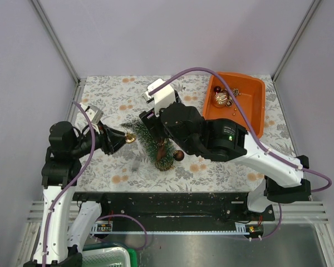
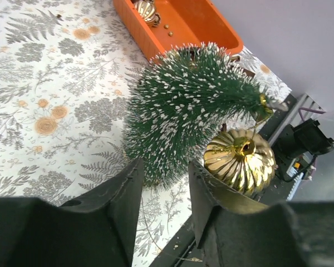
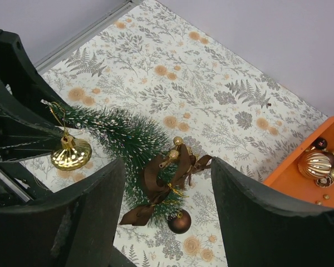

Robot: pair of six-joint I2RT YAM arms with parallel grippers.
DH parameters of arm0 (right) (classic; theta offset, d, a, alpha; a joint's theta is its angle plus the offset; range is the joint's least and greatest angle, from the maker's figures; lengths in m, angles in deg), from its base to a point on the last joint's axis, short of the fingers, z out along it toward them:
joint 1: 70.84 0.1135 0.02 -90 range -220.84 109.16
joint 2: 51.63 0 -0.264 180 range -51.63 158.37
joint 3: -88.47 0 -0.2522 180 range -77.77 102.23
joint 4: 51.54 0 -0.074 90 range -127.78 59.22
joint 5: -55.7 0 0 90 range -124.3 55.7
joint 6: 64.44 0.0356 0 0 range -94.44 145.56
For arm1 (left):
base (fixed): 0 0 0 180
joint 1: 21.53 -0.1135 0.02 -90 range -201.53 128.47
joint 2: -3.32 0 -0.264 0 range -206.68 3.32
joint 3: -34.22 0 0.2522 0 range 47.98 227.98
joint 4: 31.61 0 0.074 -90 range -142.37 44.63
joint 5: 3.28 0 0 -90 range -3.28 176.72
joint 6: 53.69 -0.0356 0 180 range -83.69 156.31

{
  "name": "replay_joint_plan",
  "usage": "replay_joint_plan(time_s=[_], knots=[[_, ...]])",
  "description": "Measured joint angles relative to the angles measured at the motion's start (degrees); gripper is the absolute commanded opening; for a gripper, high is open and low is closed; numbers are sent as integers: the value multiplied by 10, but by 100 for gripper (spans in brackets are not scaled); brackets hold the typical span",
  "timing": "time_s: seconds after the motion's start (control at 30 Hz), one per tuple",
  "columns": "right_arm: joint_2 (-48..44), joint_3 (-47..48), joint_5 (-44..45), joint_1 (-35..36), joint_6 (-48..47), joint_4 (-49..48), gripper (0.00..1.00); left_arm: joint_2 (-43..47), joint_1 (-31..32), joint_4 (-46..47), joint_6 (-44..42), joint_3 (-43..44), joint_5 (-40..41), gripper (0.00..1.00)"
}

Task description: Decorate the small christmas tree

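One small christmas tree (image 3: 122,136) | tilted | frosted green | brown bow (image 3: 156,183) | gold bauble (image 3: 70,154)

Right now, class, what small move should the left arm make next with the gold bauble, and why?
Probably ease the left gripper back from the small christmas tree: the gold bauble already seems to hang from the treetop by its loop, beside the fingers, not between them.

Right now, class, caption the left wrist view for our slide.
Gold ribbed bauble hangs at the tip of the tilted small christmas tree, beyond the open left gripper.
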Motion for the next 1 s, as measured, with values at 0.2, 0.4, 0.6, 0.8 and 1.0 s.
replay_joint_plan(time_s=[0.2,0.4,0.6,0.8,1.0], knots=[[-24,-19,14,0,2,-5,71,7,0,-51,-30,28,54,50],[-50,-36,29,0,3,-22,71,7,0,-102,-60,50,142,53],[-69,-66,41,0,3,-33,72,7,0,-128,-82,60,216,55],[-82,-92,29,-23,18,-40,73,7,0,-141,-95,75,276,68],[-129,-178,-76,-170,81,-56,82,-14,0,-162,-106,118,319,83]])
